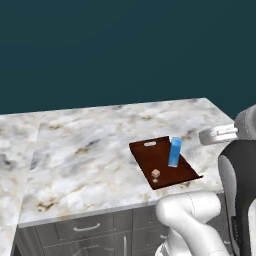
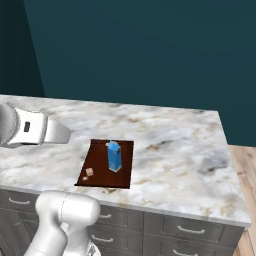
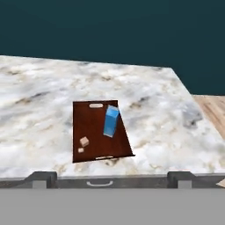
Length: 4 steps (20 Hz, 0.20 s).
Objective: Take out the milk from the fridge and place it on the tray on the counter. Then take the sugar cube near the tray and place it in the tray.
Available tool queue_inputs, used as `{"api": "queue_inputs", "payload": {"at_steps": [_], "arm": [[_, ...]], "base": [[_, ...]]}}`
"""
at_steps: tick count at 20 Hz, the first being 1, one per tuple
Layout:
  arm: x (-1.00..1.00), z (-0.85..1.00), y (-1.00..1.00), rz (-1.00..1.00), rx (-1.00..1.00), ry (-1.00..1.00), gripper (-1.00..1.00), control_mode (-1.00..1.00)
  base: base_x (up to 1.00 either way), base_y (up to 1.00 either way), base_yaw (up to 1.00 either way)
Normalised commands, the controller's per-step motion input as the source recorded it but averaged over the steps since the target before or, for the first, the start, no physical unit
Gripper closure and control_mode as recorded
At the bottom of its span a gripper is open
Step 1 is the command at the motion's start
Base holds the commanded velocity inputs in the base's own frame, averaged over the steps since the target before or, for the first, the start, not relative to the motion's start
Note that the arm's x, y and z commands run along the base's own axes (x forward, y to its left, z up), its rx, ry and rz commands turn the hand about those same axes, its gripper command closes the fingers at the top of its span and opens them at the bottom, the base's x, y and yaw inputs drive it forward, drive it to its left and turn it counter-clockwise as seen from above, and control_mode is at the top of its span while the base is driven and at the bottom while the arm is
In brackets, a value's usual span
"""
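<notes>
The blue milk [image 1: 175,151] [image 2: 114,156] [image 3: 111,121] carton stands upright in the dark reddish-brown tray [image 1: 150,157] [image 2: 97,155] [image 3: 90,123] on the marble counter [image 1: 90,150] [image 2: 175,150] [image 3: 44,96]. A pale sugar cube [image 1: 156,173] [image 2: 89,172] [image 3: 84,141] lies inside the tray near its front end, with a smaller pale speck beside it. My gripper [image 3: 112,180] is open and empty, drawn back above the counter's front edge and facing the tray. The fridge is out of view.
Grey drawer fronts [image 1: 87,227] [image 2: 190,230] with handles run under the counter. A dark teal wall [image 1: 125,50] stands behind it. The counter ends to the right, where wooden floor [image 2: 245,165] [image 3: 211,110] shows.
</notes>
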Motion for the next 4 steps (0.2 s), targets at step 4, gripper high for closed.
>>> {"api": "queue_inputs", "payload": {"at_steps": [4], "arm": [[-0.6, 0.72, -0.08, -0.02, 0.06, -0.02, -1.0, -1.0]], "base": [[0.0, 0.0, 0.0]]}}
